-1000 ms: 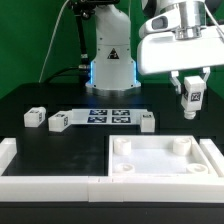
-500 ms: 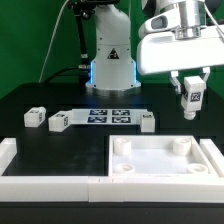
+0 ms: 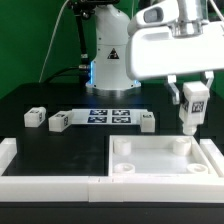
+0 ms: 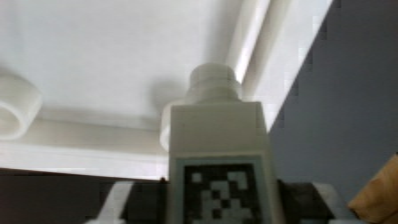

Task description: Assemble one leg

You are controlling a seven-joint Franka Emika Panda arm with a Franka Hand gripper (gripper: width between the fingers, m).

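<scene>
Exterior view: the gripper (image 3: 190,93) is clamped on the leg (image 3: 189,114), which stands upright with its marker tag facing the camera. Compared with half a second ago, the arm fills more of the picture and the leg hangs lower, just above the far corner of the white tray piece (image 3: 150,165) on the exterior view's right. Three other legs (image 3: 58,122) lie unmoved beside the marker board (image 3: 110,116). In the wrist view the leg's narrow tip lines up with the tray piece's raised rim.

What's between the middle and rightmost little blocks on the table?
The marker board, between the middle leg and the rightmost leg, in the exterior view.
</scene>
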